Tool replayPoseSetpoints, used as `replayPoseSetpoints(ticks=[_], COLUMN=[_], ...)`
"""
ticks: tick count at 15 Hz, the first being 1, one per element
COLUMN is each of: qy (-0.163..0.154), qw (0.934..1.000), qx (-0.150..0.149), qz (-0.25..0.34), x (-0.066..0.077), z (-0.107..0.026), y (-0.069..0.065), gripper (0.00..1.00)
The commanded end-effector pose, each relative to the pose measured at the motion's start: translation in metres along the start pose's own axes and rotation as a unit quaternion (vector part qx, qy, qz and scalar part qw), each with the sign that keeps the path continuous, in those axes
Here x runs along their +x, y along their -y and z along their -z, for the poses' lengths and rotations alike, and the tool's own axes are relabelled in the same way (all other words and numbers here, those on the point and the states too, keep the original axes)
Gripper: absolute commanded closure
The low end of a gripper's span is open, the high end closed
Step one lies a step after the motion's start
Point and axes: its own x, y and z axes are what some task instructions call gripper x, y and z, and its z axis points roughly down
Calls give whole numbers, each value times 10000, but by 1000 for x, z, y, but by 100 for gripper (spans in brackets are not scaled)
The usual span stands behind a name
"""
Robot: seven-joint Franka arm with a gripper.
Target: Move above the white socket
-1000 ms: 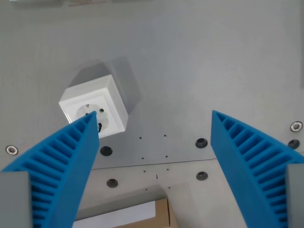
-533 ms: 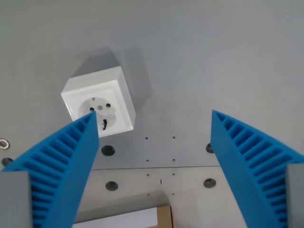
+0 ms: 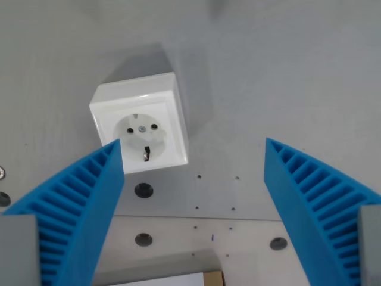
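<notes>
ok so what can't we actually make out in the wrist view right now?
- White square plastic wall socket: lower left corner hidden behind the left blue ribbed finger.
- Brown cardboard piece: cut off by the bottom edge.
- End effector: finger bases run out of frame.
- Height above the socket: not judgeable.

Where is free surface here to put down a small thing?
The widest bare patch is the grey plate to the wrist view's right of the white socket, above the right blue finger. Behind the socket is bare too. Below it, screw holes and the open tool crowd the space.

White socket (image 3: 143, 126), face up
</notes>
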Motion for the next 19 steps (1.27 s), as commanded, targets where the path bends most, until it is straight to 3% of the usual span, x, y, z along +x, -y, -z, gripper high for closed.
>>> replayPoseSetpoints(ticks=[1,10,19], qy=[-456,-498,-464], qw=[9971,9958,9965], qx=[-36,-113,-138], qz=[606,761,675], x=[-5,-14,-19], z=[-13,-41,-55], y=[7,26,36], gripper=[0,0,0])
